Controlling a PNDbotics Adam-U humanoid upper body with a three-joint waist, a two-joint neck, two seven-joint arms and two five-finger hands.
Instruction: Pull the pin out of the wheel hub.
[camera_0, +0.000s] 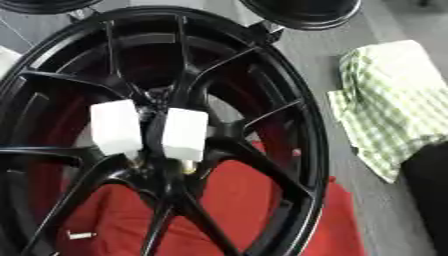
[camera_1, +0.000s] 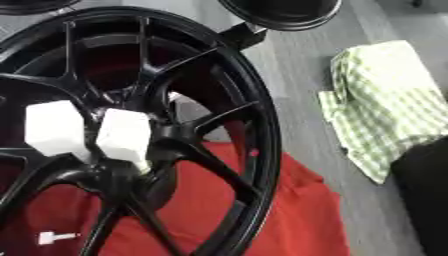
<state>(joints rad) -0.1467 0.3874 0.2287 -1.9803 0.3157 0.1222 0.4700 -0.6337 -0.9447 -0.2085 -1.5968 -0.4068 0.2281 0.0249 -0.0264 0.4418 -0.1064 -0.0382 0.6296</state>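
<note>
A large black spoked wheel (camera_0: 289, 115) lies tilted over a red cloth (camera_0: 236, 200) and fills most of both views. At its hub (camera_0: 162, 150) stand two white blocks, one on the left (camera_0: 115, 126) and one on the right (camera_0: 185, 134); a short brass-coloured stem (camera_0: 188, 167) shows under the right one. A small pale pin-like piece (camera_0: 80, 235) lies on the red cloth between the lower left spokes. No robot hand shows in either view.
A green-and-white checked cloth (camera_0: 394, 105) lies crumpled on the grey floor (camera_0: 311, 55) to the right. A dark shape (camera_0: 429, 190) that I cannot identify enters at the lower right edge. Black round objects (camera_0: 302, 12) sit beyond the wheel's top.
</note>
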